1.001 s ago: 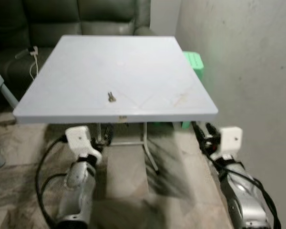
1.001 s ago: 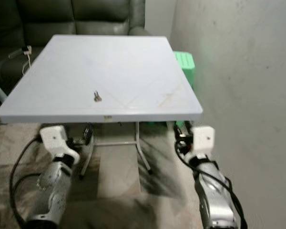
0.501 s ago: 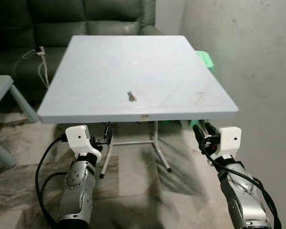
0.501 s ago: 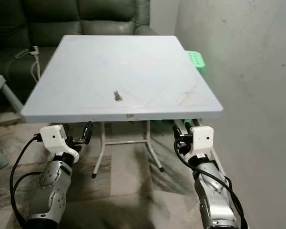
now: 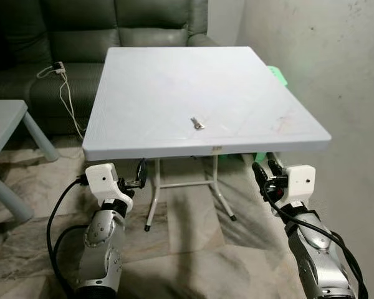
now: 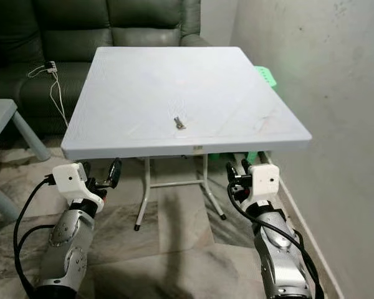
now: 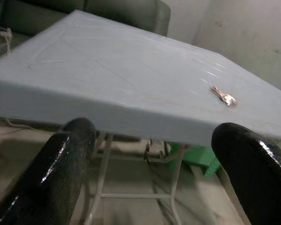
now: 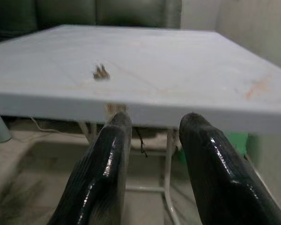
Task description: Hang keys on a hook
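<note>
A small bunch of metal keys (image 5: 197, 123) lies flat on the pale blue-grey table (image 5: 174, 75), near its front edge. Both grippers hang in front of the table, a little above the height of its top. My left gripper (image 5: 141, 170) is near the table's front left corner, and its two black fingers (image 7: 65, 159) stand wide apart and open, holding nothing. The keys (image 7: 223, 96) lie ahead of it on the tabletop. My right gripper (image 5: 265, 172) is near the front right corner, open with a narrow gap between its fingers (image 8: 107, 159), also holding nothing. From it the keys (image 8: 101, 71) lie further in on the tabletop.
A dark green sofa (image 5: 81, 37) stands behind the table with a white charger cable (image 5: 65, 87) draped over its seat. A second grey table (image 5: 3, 121) is at the left. A green stool (image 5: 277, 75) sits by the pale wall (image 5: 336, 75) on the right. The floor is marble tile.
The whole picture has shifted, so the camera moved: the table and keys now sit further right in view and the blur has gone. Both grippers hold the same pose.
</note>
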`<state>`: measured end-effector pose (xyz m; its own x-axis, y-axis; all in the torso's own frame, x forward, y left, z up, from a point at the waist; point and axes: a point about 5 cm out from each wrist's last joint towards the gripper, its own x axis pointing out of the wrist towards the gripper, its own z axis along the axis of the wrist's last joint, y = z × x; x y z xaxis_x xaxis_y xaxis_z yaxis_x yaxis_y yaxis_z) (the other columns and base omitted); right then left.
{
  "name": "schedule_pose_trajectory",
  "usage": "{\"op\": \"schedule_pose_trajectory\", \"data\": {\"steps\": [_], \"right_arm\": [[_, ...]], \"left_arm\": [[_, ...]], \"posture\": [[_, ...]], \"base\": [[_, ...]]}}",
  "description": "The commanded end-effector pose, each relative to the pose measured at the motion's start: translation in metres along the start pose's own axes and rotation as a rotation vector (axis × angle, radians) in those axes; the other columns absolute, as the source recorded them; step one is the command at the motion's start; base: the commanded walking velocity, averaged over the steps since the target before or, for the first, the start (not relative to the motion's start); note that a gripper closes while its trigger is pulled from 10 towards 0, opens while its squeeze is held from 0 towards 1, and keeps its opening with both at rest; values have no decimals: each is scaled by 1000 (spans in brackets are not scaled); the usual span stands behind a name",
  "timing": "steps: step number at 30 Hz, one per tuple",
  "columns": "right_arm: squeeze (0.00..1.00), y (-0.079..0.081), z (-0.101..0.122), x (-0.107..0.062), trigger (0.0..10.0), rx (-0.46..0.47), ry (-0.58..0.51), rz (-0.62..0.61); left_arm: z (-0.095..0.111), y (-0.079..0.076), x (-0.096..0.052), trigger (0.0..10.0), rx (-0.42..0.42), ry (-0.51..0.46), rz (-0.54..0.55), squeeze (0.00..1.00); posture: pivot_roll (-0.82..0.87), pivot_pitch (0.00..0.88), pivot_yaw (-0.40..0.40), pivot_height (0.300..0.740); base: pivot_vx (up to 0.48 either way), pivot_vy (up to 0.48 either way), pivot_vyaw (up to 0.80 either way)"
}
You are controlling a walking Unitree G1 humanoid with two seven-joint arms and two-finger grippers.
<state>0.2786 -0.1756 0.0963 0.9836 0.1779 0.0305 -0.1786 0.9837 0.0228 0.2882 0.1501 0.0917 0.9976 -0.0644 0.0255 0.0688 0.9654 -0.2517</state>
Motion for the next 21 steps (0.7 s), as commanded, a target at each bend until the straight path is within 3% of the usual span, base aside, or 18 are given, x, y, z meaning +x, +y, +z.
{"op": "schedule_pose_trajectory", "data": {"steps": [1, 13, 21], "right_arm": [[0, -4, 3, 1, 10000, 2, -8, -10], [0, -2, 3, 3, 10000, 2, -8, -1], [0, 1, 9, 3, 10000, 18, -42, 26]], "left_arm": [[1, -3, 1, 10000, 14, -4, -12, 0], [0, -3, 2, 10000, -21, 10, 5, 0], [1, -4, 2, 10000, -23, 10, 5, 0]], "posture": [[-14, 32, -66, 740], [-12, 24, -69, 740], [-8, 19, -68, 740]], "base": [[0, 0, 0], [0, 0, 0], [335, 0, 0]]}}
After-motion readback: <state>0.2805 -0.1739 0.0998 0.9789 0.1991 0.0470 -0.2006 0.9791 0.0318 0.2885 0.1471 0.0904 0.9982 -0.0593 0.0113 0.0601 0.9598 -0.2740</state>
